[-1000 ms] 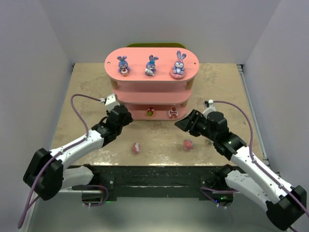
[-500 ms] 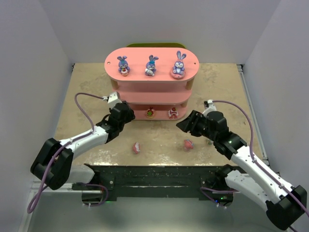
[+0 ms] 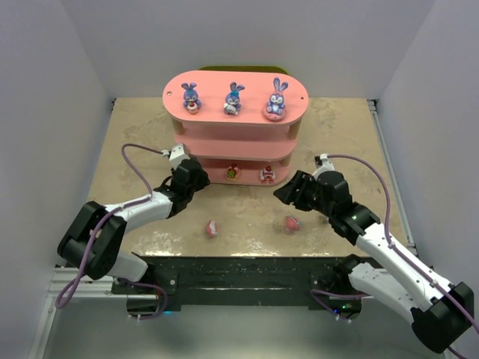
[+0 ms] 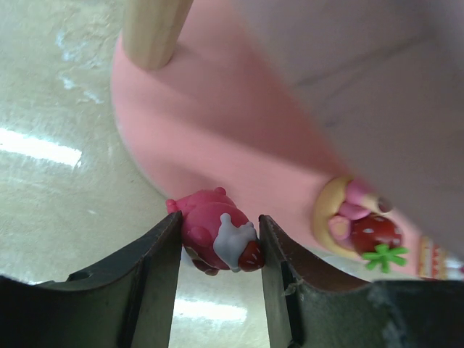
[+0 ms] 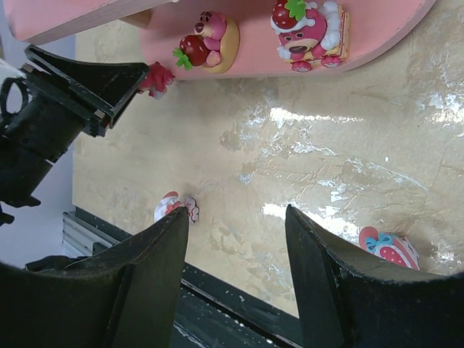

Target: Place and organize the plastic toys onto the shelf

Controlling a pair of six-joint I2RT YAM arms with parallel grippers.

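**Left arm brings a pink figure to the bottom tier**

The left gripper [image 4: 220, 223] was closed on a small pink-red plastic figurine with a white patch [image 4: 214, 243], pinched at its sides between the two dark fingers. It hung at the left end of the lowest board of the pink three-tier oval shelf [image 3: 212, 84], just beside the pale wooden post [image 4: 152, 29]. Whether the figurine's base touched the board could not be told.

The right gripper [image 5: 238, 214] was spread wide and held nothing, hovering over the tan table [image 3: 337, 134] in front of the shelf's right end.

Three purple-blue long-eared bunnies [image 3: 233, 100] stood in a row on the top board. On the bottom board sat a pink figure with a strawberry on a yellow ring [image 4: 359, 225] and a pink bear on a cake [image 5: 308, 29]. Two small round figures, [image 3: 212, 228] and [image 3: 291, 224], lay on the table, not yet shelved.

To do this well, the figurine should probably be carried further in over the board, clear of the post and short of the strawberry figure. It should then be let go only once its base sits flat. Opening at the rim risks a tumble onto the table.
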